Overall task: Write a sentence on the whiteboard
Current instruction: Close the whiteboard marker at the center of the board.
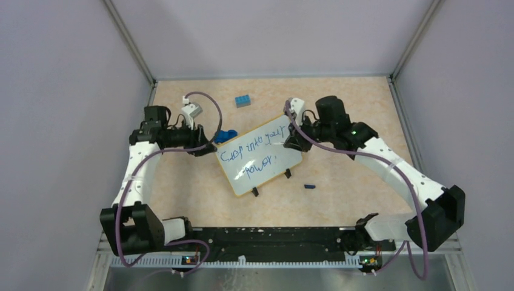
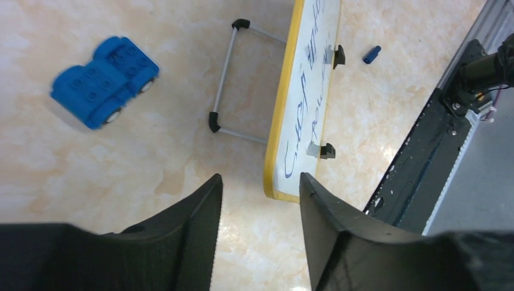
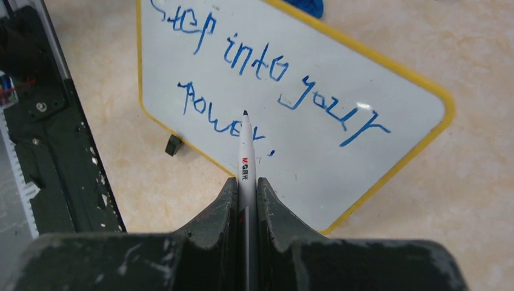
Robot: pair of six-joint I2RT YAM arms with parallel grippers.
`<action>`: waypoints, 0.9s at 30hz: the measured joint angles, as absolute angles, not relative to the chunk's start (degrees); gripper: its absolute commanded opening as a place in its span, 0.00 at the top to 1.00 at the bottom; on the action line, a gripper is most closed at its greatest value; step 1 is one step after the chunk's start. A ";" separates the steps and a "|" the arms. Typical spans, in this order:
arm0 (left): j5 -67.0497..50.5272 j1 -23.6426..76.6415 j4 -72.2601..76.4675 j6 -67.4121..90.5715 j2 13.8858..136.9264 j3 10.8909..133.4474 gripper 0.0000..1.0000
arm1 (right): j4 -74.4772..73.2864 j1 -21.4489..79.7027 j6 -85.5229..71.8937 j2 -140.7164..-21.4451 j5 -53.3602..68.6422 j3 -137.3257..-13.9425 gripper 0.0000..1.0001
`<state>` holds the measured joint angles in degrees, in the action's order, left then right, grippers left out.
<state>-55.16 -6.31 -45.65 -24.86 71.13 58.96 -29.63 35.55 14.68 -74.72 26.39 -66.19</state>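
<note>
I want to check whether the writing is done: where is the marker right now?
In the right wrist view, the marker is clamped in the right gripper. Its tip is over the whiteboard, at the end of the sentence's lower line.

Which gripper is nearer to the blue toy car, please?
Left. The left gripper hovers open just beside the blue toy car, while the right gripper, clamped on the marker, is on the far side of the whiteboard.

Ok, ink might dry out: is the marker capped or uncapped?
Uncapped: the marker in the right tool shows its bare tip; a blue cap lies on the table.
</note>
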 measured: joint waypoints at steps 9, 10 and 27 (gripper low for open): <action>-52.34 -5.98 -50.65 -28.56 72.84 76.75 0.30 | -29.12 23.49 8.21 -71.44 34.74 -67.18 1.00; -52.25 -5.45 -51.62 -29.28 73.84 79.59 0.30 | -29.02 21.02 7.18 -71.40 35.99 -67.07 1.00; -38.81 44.77 -43.59 -28.14 99.59 91.33 0.36 | -24.40 -6.17 -2.11 -68.05 44.75 -56.23 1.00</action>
<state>-38.81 44.77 -43.59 -28.14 99.59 91.33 -24.40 -6.17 -2.11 -68.05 44.75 -56.23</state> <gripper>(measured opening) 0.653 0.095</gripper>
